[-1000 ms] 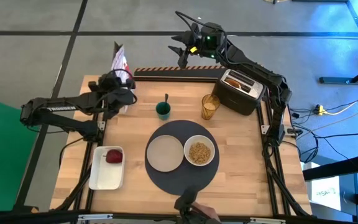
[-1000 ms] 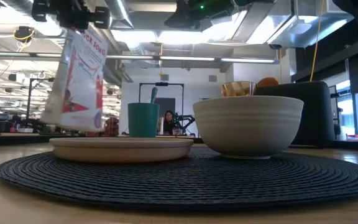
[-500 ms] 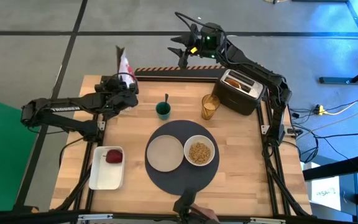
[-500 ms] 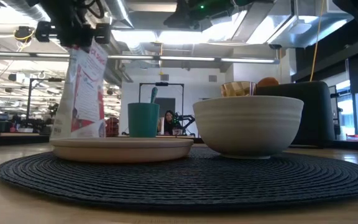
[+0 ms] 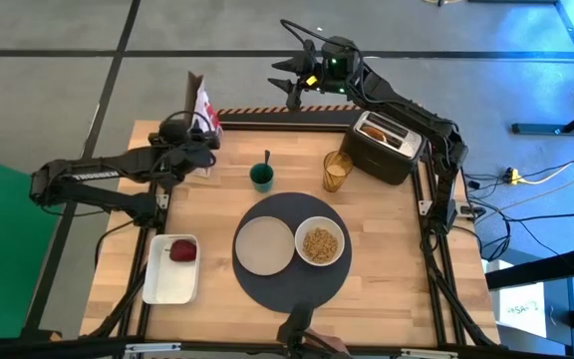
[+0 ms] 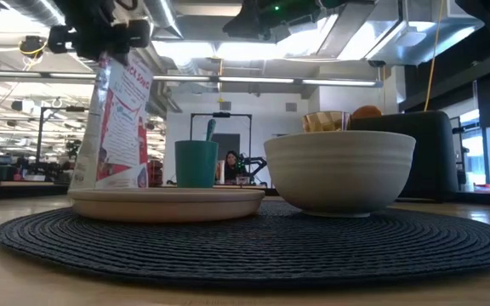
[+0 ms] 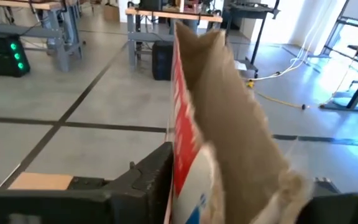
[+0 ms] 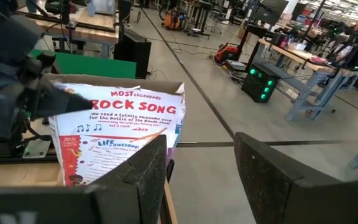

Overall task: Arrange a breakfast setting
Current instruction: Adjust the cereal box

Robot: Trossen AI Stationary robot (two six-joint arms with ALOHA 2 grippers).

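A red-and-white cereal bag (image 5: 199,103) is between my left gripper's opening fingers at the table's far left; it stands upright in the low view (image 6: 113,119). The dark grey mat (image 5: 292,284) carries the beige plate (image 5: 264,244) and the white bowl (image 5: 320,243) of cereal. The green cup (image 5: 261,178) and the amber glass (image 5: 337,172) stand behind the mat. The red fruit (image 5: 182,249) lies in the white tray (image 5: 167,284). The toasted round (image 5: 375,130) sticks out of the black toaster (image 5: 387,150). My right gripper (image 5: 292,85) hangs open beyond the far edge. My left gripper is opening its two fingers around the bag's two flat faces (image 7: 185,168), near the bag's open top (image 6: 113,61). The fingers reach in roughly level from the table's left. The bag is upright below them. The plate hides its bottom in the low view, so I cannot tell whether it rests on the table.
The toaster stands at the far right corner. A striped bar (image 5: 282,115) runs along the far edge. Bare wood lies between the bag and the green cup, and right of the mat.
My left gripper has brought the bag from a tilted, raised pose to upright and a little lower, shifting slightly toward the table's near edge. The bag has also turned about its upright axis. My right gripper has kept still.
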